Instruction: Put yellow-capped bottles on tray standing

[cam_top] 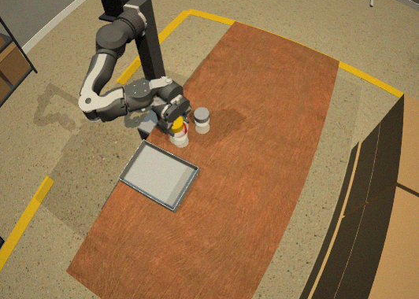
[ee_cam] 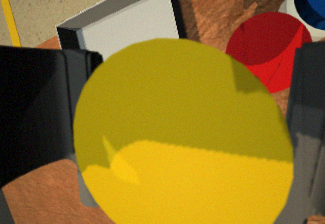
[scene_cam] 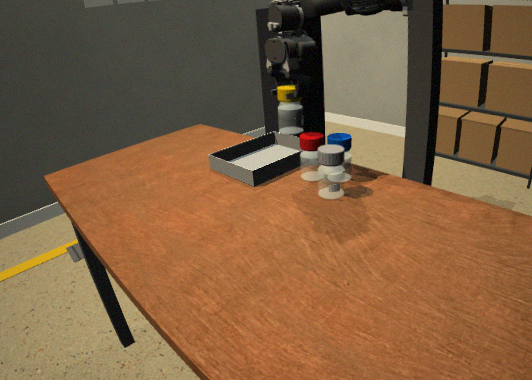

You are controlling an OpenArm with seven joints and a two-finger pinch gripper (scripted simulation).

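My gripper (scene_cam: 287,94) is shut on the yellow-capped bottle (scene_cam: 289,111) and holds it upright in the air, well above the table, near the far corner of the grey tray (scene_cam: 256,157). In the overhead view the yellow-capped bottle (cam_top: 178,127) hangs just beyond the tray (cam_top: 159,175). In the wrist view the yellow cap (ee_cam: 184,132) fills the frame between my two dark fingers, with the tray corner (ee_cam: 127,27) behind it. The red-capped bottle (scene_cam: 311,155), the blue-capped bottle (scene_cam: 340,152) and the grey-capped bottle (scene_cam: 330,171) stand on the table beside the tray.
The arm's dark column (scene_cam: 300,65) stands behind the table edge. A tall post (scene_cam: 422,80) and shelves with cardboard boxes (scene_cam: 487,85) are at the right. The tray has low walls and nothing in it.
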